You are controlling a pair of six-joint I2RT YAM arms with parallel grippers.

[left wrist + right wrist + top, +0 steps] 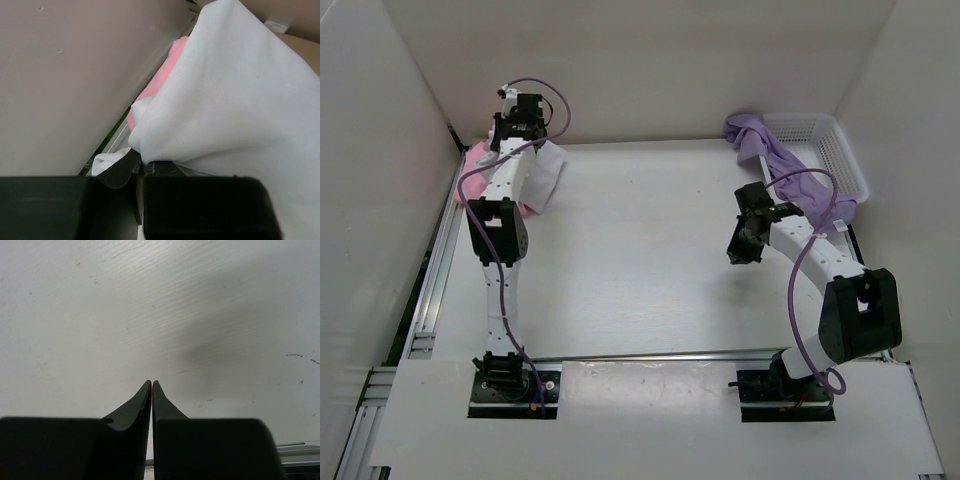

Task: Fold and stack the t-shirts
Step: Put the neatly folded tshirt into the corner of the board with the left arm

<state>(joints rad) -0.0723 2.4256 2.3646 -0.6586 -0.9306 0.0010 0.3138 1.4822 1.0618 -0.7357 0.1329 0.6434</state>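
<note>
Fingers on the left gripper (137, 167) are clamped on a bunched edge of the white shirt (235, 115), up in the far-left corner by the wall. Pink shirt (161, 82) sits under it and to its left, touching. The tan patch at the top right of the left wrist view may be the beige shirt, can't confirm.

Right gripper (151, 390): fingers pressed together, nothing between them, hovering over bare table (160, 300).

Lavender shirt (785, 160) is draped over the basket (825, 122) rim. It lies beyond the right gripper and to its right. Long axis runs diagonally from the basket's far-left corner toward near-right. Right arm is clearly nearer, so that pick is probably its job, jaws opened first.
</note>
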